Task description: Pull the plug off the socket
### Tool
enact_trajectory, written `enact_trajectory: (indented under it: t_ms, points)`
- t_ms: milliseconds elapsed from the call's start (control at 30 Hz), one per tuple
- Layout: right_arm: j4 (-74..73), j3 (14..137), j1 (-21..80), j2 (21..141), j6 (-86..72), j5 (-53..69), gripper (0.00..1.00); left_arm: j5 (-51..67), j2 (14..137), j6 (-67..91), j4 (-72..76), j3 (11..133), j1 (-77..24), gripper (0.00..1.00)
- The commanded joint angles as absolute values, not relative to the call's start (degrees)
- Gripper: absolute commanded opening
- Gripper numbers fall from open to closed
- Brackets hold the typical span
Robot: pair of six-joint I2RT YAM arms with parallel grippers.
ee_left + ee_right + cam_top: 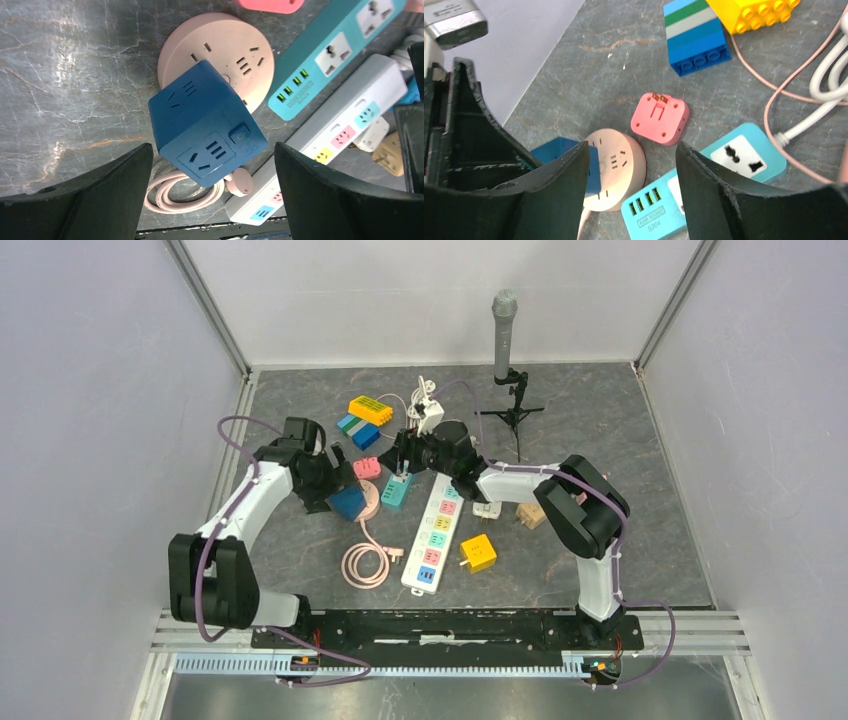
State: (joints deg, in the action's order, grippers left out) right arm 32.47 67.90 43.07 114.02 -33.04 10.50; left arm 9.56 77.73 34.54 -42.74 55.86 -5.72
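Grey stone tabletop (620, 540): pink plug (659, 117) lies prongs-up beside the round socket (620, 169), clear of it, right gripper (631, 150) spread empty nearby, left gripper (213, 146) spread around the blue cube socket (200, 115), seemingly to brace it.

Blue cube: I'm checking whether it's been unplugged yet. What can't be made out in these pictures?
Left wrist: underside of the blue cube, so whether it's plugged into the round socket; its own body hides it.
Right wrist: most of the cube, behind a finger of the right gripper.
Top view: cube and socket too small, partly under the left gripper.
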Motion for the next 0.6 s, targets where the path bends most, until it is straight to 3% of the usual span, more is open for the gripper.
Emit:
enact_trajectory:
  t_ms: [0,100,267,567]
  points:
    - [31.83,65.69,44.78,111.49,-30.49,11.75,0.67,2.82,80.30,39.47,-41.91,55.72,-8.85,0.97]
    - [29.20,66.65,45.95,112.11,-29.64,11.65,0.63,0.20,81.51,41.86,-42.61,55.30,-9.49,0.94]
    - [24.59,71.09,47.45,115.51,-27.97,14.28,0.44,-1.35,82.70,42.42,-42.49,55.15,-9.49,0.84]
    - [22.50,75.42,48.76,121.59,-30.20,17.20,0.45,2.14,82.35,36.71,-42.63,54.68,-9.49,0.72]
